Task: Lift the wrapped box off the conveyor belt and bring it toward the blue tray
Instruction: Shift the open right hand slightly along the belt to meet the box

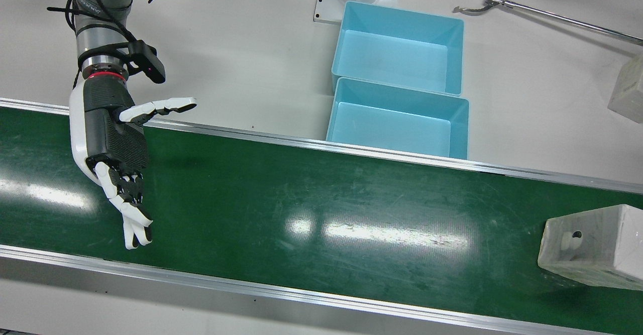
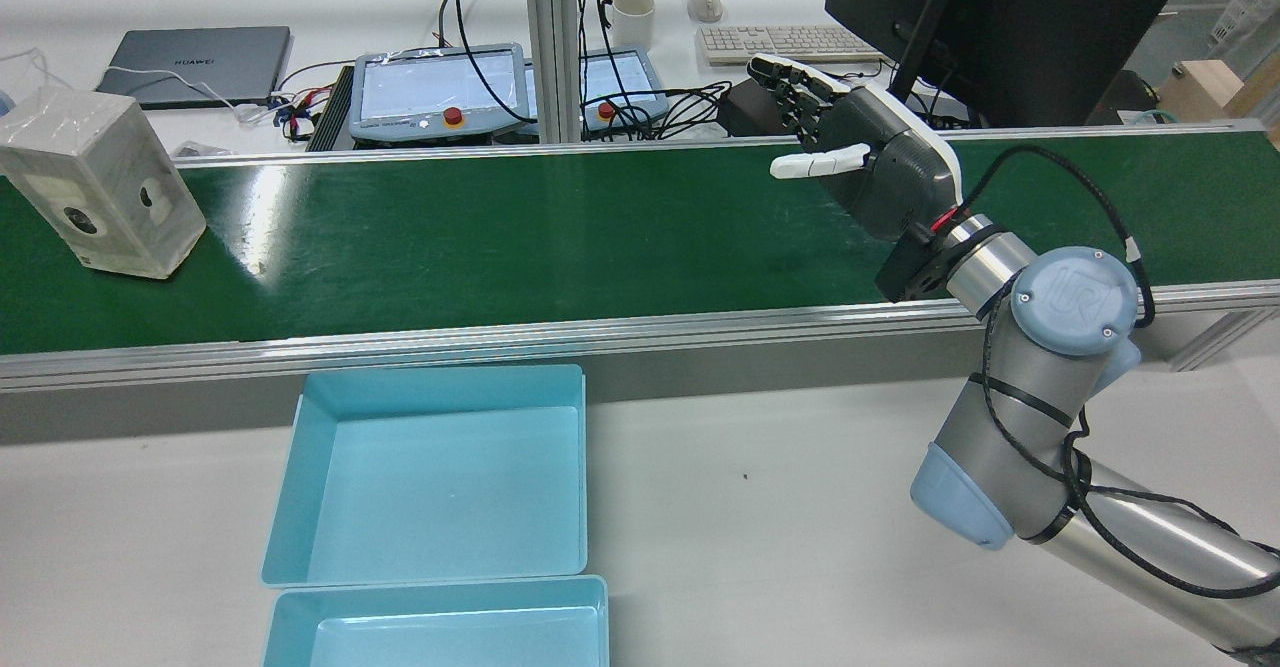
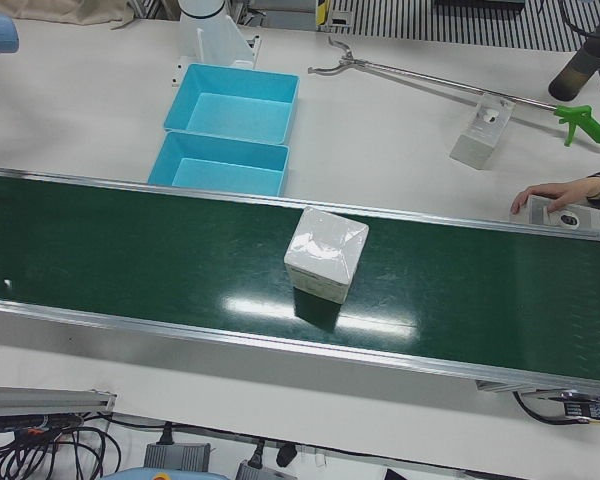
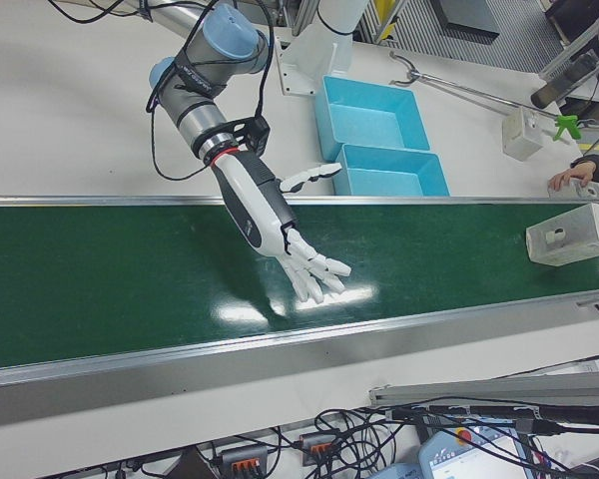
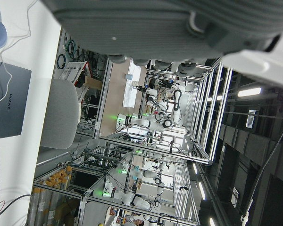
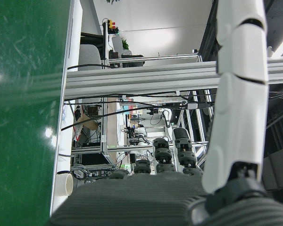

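Right hand (image 1: pixel 116 150) hangs over the green conveyor belt (image 1: pixel 281 209) at the left of the front view, fingers spread wide and holding nothing; left hand (image 5: pixel 188 33) only shows as a dark blur at the top of its own view, so I cannot tell its state; two blue trays (image 1: pixel 397 124) sit side by side past the belt's far edge; wrapped box (image 1: pixel 593 247) stands on the belt at the far right, well apart from the hand.
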